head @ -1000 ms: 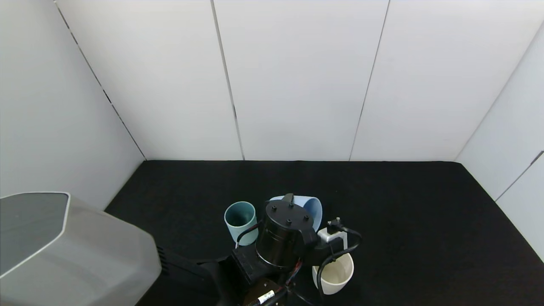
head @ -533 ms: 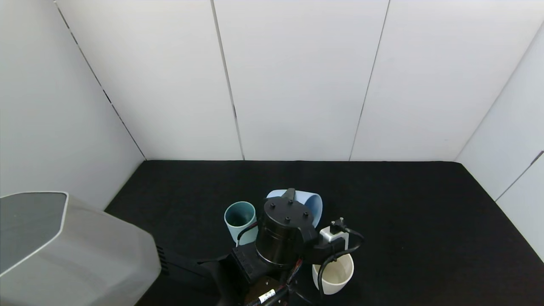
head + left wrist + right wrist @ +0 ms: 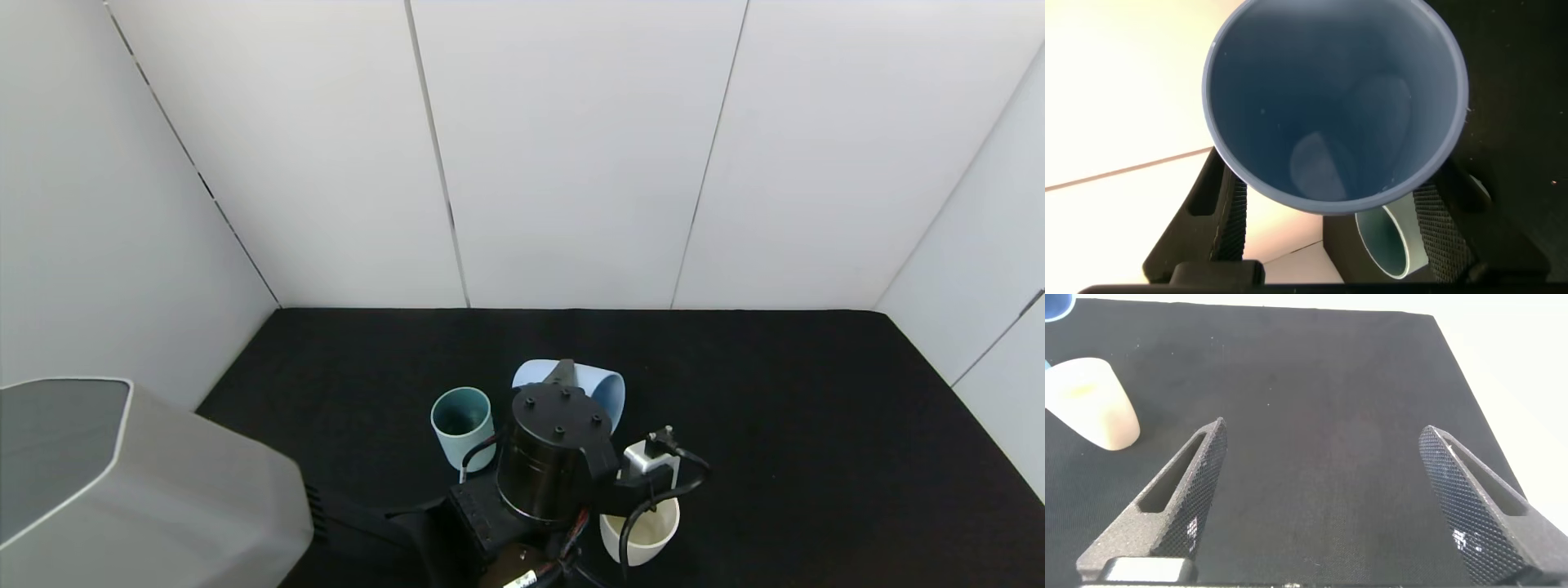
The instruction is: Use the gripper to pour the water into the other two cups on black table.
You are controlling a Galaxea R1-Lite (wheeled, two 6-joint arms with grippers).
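Note:
My left gripper [image 3: 571, 382] is shut on the light blue tumbler [image 3: 608, 394] and holds it tipped on its side above the black table [image 3: 816, 425], between the two cups. The teal-green cup [image 3: 461, 420] stands upright to its left. The cream-white cup [image 3: 645, 531] stands nearer, partly hidden by the wrist and cable. In the left wrist view the blue tumbler's open mouth [image 3: 1335, 98] fills the frame between the fingers [image 3: 1231, 216], with the teal cup [image 3: 1392, 241] behind it. No stream of water shows. My right gripper [image 3: 1323, 498] is open and empty over bare table.
White panel walls close the table at the back and both sides. A grey robot housing [image 3: 122, 490] fills the near left. In the right wrist view the cream cup [image 3: 1090, 404] stands apart from the right gripper.
The left wrist and the blue tumbler have risen a little. The teal and cream cups have not moved.

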